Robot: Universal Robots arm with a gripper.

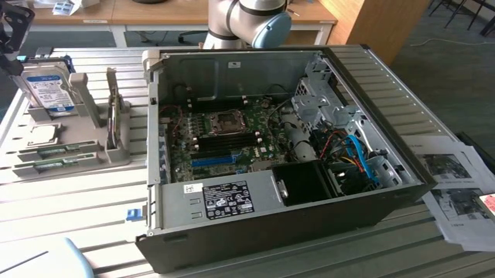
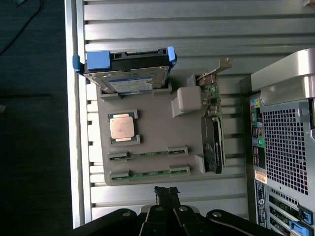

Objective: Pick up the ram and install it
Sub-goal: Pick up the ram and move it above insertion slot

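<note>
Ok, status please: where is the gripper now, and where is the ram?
Gripper hovers above the tray edge. Nearest ram stick and second ram stick lie in tray holders, not lifted. Nothing covers them.

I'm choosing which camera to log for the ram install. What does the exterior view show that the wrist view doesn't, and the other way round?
The exterior view adds the open inside of the computer case: motherboard, power supply, cables, plus papers beside it. The wrist view adds the case's rear panel with ports and vent grille. Both share the grey tray holding two ram sticks, a hard drive, a processor chip and an upright expansion card.
</note>
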